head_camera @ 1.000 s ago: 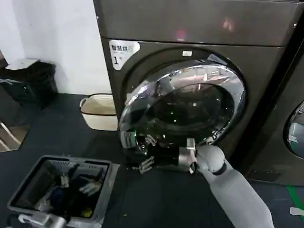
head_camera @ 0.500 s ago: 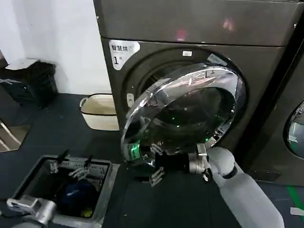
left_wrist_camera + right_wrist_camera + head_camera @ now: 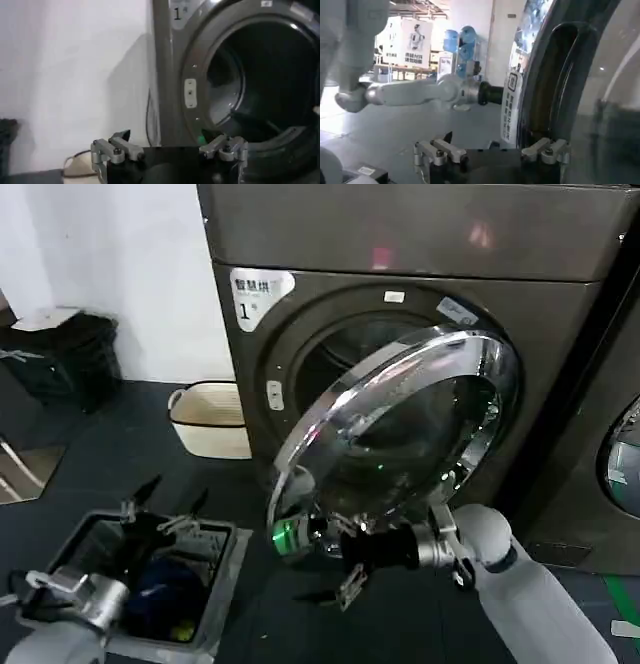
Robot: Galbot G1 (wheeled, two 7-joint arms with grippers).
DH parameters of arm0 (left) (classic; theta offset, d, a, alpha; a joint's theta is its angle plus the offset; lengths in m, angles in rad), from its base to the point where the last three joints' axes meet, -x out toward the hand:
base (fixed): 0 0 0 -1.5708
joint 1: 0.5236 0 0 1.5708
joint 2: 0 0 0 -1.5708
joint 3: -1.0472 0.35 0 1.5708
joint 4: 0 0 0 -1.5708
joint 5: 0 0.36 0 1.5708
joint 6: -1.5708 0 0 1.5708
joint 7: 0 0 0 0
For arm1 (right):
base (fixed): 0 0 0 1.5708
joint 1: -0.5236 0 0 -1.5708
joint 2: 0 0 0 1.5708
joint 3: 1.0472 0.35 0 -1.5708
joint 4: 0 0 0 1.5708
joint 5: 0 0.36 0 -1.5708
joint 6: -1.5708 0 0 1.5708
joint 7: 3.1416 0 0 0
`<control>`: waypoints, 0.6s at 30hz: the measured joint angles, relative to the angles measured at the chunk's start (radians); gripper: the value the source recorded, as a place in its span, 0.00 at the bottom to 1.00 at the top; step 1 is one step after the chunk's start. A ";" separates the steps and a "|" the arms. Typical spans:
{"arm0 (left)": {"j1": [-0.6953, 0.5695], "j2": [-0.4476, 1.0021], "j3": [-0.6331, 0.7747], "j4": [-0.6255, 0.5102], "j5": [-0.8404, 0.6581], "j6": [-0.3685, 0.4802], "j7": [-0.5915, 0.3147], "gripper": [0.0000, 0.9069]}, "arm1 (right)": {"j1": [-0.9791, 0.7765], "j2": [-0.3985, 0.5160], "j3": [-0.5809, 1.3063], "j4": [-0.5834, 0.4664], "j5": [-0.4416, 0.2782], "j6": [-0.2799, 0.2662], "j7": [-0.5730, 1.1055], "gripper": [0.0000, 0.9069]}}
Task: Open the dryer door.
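Note:
The dryer door [image 3: 400, 424], a chrome-rimmed round porthole with dark glass, stands swung partly open from the grey machine with the "1" sticker [image 3: 258, 289]. The dark drum opening [image 3: 330, 354] shows behind it. My right gripper [image 3: 340, 566] is open at the door's lower free edge, with the rim beside its fingers. In the right wrist view the right gripper [image 3: 492, 150] has its fingers spread and the door's edge [image 3: 555, 75] close to one finger. My left gripper [image 3: 165, 506] hangs open over a grey bin. In the left wrist view the left gripper [image 3: 170, 146] faces the drum opening [image 3: 260, 85].
A grey bin [image 3: 228, 556] with dark items sits on the floor at the lower left. A cream basket [image 3: 205, 419] stands beside the machine. A black bag [image 3: 70, 359] lies by the white wall. The neighbouring machine's round door [image 3: 622, 454] shows at the right edge.
The door has swung further open, exposing more of the drum. My right gripper moved down and towards me with the door's edge. The left arm rose over the bin.

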 joint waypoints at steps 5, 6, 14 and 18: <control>-0.045 0.048 0.056 0.009 -0.037 0.012 -0.016 1.00 | -0.043 -0.029 0.029 0.038 0.001 0.003 -0.004 1.00; -0.055 0.056 0.067 0.010 -0.037 0.012 -0.017 1.00 | -0.050 -0.033 0.033 0.044 0.003 0.005 -0.004 1.00; -0.144 0.118 0.170 0.029 -0.060 0.022 -0.021 1.00 | -0.112 -0.069 0.088 0.087 0.025 0.011 -0.006 1.00; -0.197 0.148 0.235 0.044 -0.071 0.028 -0.021 1.00 | -0.156 -0.083 0.125 0.109 0.028 0.015 -0.011 1.00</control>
